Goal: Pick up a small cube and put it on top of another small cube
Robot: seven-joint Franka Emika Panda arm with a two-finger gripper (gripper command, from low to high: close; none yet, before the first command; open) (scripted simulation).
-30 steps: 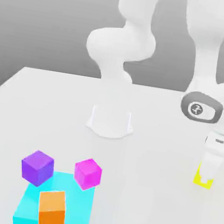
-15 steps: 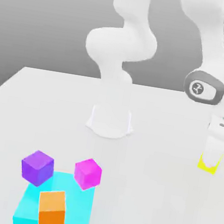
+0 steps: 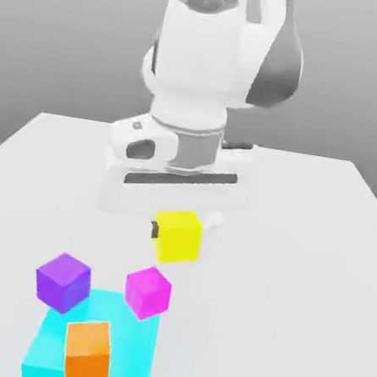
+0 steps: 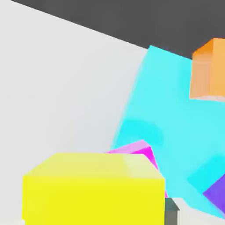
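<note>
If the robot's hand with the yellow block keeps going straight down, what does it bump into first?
Probably the magenta cube. The yellow cube, held by the gripper, hangs just above it, and in the hand view magenta peeks out right behind yellow. Depth is uncertain, so it might land on the table instead.

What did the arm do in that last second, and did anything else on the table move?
The arm swung from the exterior view's right to the middle, carrying the yellow cube in its gripper, lifted off the table. The purple cube, magenta cube, orange cube and cyan block stayed put.
</note>
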